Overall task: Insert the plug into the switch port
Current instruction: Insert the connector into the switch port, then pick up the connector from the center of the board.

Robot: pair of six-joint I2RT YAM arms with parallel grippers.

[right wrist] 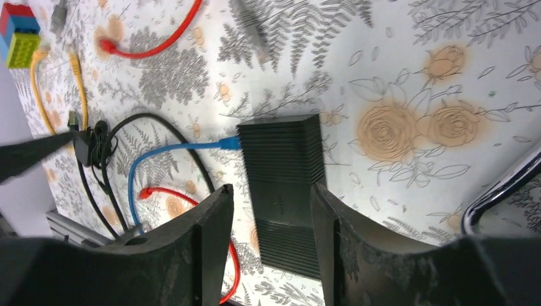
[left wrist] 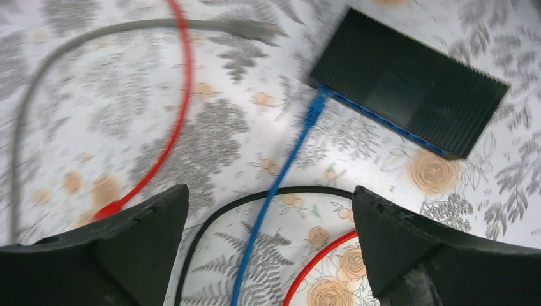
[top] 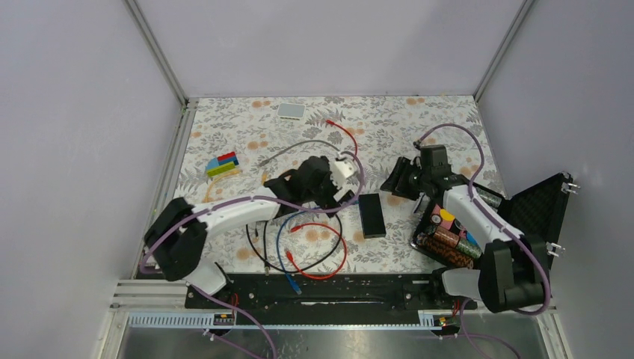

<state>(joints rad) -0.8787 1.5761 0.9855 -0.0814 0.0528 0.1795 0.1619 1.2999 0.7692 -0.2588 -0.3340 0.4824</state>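
The flat black switch (top: 371,215) lies on the flowered mat between the two arms. A blue cable (left wrist: 274,185) runs up to it, and its plug (left wrist: 314,109) sits with its tip at a port in the blue-edged side (left wrist: 383,121). The right wrist view shows the same plug (right wrist: 228,143) meeting the switch (right wrist: 284,185). My left gripper (left wrist: 270,189) hovers over the cable with its jaws wide apart and nothing between them. It is just left of the switch (top: 338,196). My right gripper (right wrist: 271,188) is open above the switch, holding nothing.
Red (top: 340,250), black (top: 254,250) and grey (top: 295,149) cables loop over the mat left of the switch. Coloured bricks (top: 222,164) and a small white box (top: 291,111) lie farther back. An open black case (top: 538,206) with colourful round things stands at the right.
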